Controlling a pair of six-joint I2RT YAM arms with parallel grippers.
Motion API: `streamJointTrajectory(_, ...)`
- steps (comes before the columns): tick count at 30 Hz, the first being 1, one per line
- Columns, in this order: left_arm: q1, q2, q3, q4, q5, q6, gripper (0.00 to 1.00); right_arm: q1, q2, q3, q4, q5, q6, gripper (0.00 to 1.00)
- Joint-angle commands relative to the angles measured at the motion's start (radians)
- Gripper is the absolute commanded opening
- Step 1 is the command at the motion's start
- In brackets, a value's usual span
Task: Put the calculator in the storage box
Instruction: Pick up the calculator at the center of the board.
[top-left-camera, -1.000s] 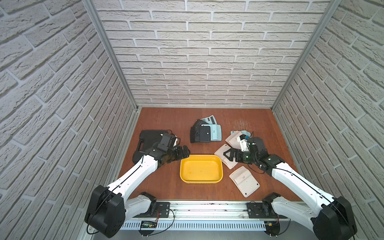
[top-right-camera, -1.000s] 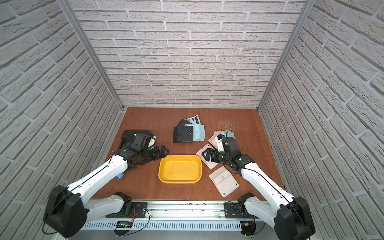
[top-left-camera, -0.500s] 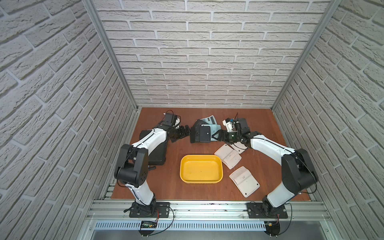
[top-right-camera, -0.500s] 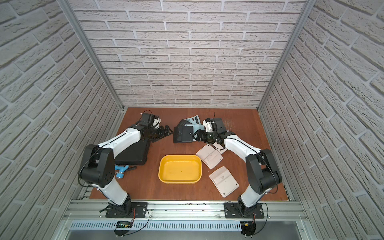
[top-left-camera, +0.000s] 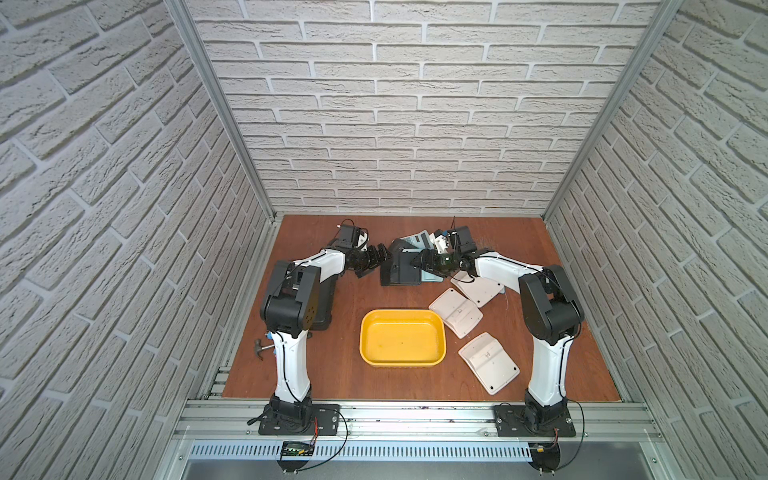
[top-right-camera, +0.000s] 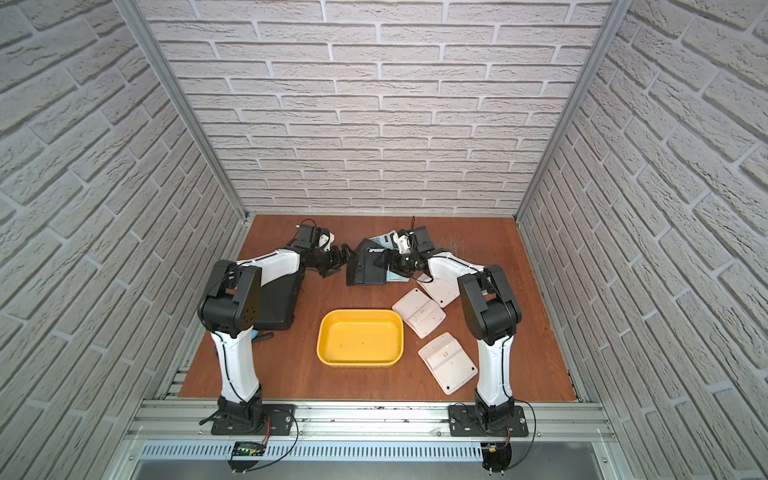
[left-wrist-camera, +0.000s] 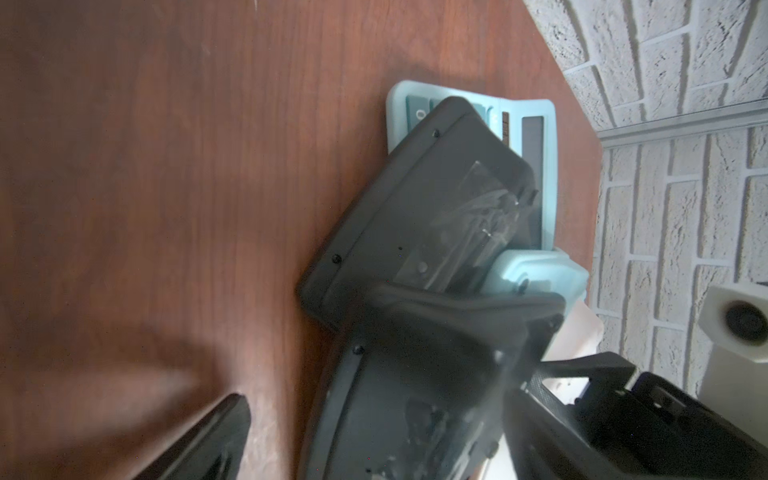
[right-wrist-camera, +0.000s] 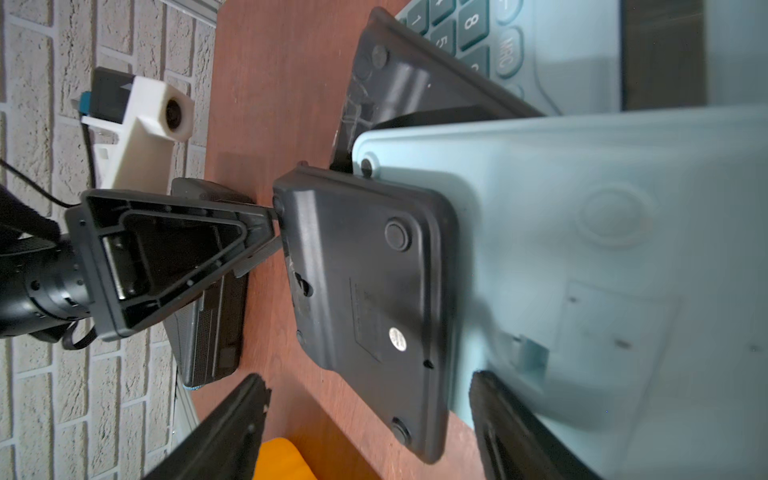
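- Spanning the cell floor, the table (top-left-camera: 332, 374) carries a heap of calculators at the back and the storage box (top-left-camera: 401, 360) at front centre, with nothing in it yet.
- The black calculator (top-left-camera: 400, 272) lies face-down in that heap, feet up, overlapping a pale blue calculator (top-left-camera: 429, 277) and well apart from the box.
- Its ridged end faces the left arm's side, so its long axis probably runs across the table. From above it looks nearly square, so this is uncertain.
- The step in hand is the grasp, not yet made. The left gripper (top-left-camera: 376, 262) has its jaws wide apart, one fingertip near the calculator's corner. The right gripper (top-left-camera: 417, 262) has its jaws apart either side of one edge — nothing is clamped.
- The next move calls for closing on an edge, freeing the calculator from the heap, and carrying it forward with its long side matched to the box's.
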Motion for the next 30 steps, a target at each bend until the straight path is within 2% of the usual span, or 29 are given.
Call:
streamJointTrajectory(1,-0.016,0.025,0.015,0.109,0.042,-0.029,0.98,0.022,0.032,0.018,-0.033,0.047,-0.031,0.81)
streamJointTrajectory(5,-0.028,0.048,-0.006,0.175,0.071,-0.058,0.93,0.044,0.063,0.018,-0.014,0.048,-0.028,0.8)
streamJointTrajectory(10,-0.033,0.052,-0.044,0.258,0.106,-0.109,0.87,0.048,0.047,-0.036,0.137,-0.047,0.049,0.72)
streamJointTrajectory(14,-0.03,0.034,-0.075,0.308,0.128,-0.144,0.85,0.047,-0.001,-0.092,0.287,-0.125,0.135,0.63)
streamJointTrajectory(17,-0.03,0.011,-0.095,0.329,0.137,-0.156,0.85,0.047,-0.021,-0.118,0.367,-0.154,0.194,0.5)
streamJointTrajectory(21,-0.015,-0.037,-0.128,0.336,0.134,-0.159,0.86,0.044,-0.03,-0.128,0.388,-0.164,0.227,0.25)
streamJointTrajectory(24,0.001,-0.1,-0.156,0.301,0.11,-0.13,0.89,0.038,-0.052,-0.157,0.393,-0.158,0.241,0.15)
streamJointTrajectory(27,0.012,-0.178,-0.16,0.187,0.054,-0.056,0.98,0.033,-0.129,-0.179,0.374,-0.149,0.251,0.14)
streamJointTrajectory(30,0.015,-0.262,-0.155,0.062,-0.025,0.014,0.98,0.033,-0.192,-0.181,0.297,-0.137,0.231,0.12)
